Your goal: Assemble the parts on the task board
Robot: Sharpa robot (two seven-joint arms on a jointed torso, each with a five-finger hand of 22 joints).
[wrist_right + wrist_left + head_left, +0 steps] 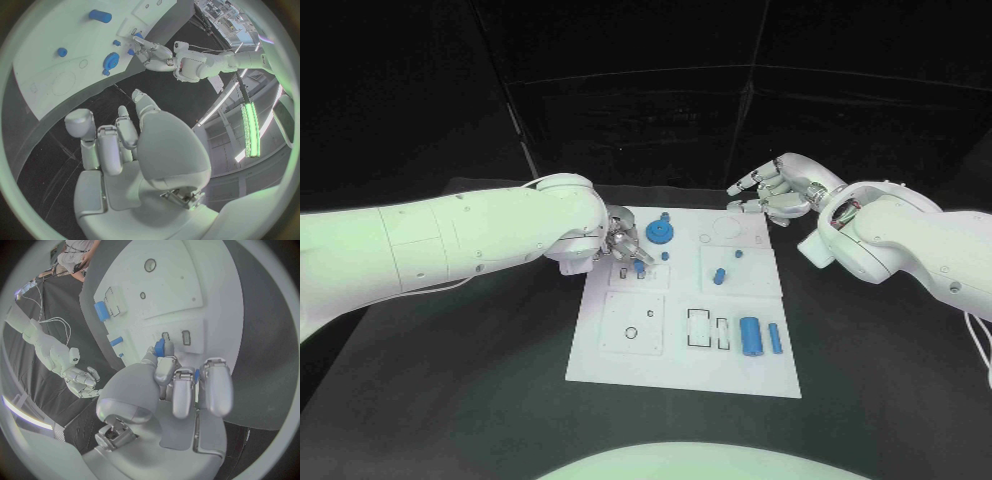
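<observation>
Task board (678, 360): white rectangular plate lying flat in the middle of the black table (473, 400), with shallow recesses and outlined slots across its face.

Left hand (620, 248): at the board's left edge, toward the far corner. Its fingers are closed around a small blue part (639, 268), pinched at the fingertips just above a square recess on the board. In the left wrist view the blue piece (160, 346) shows between the curled fingers (182, 390), close to two small rectangular slots.

Right hand (776, 188): off the board, above the table just beyond the board's far right corner. Fingers spread apart and lightly bent, holding nothing; the right wrist view shows the palm bare (125, 150).

Parts on the board:
- blue gear-like disc with a raised hub (659, 234), near the far edge, just beside the left hand.
- small blue peg (665, 256), nearer the middle, apart from the disc.
- small blue oblong piece (718, 275), right of centre.
- tiny blue stud (740, 252), just beyond the oblong piece.
- large blue cylinder (751, 337), lying on its side near the right near corner.
- slim blue bar (776, 338), lying just beside the cylinder, nearer the right edge.
</observation>
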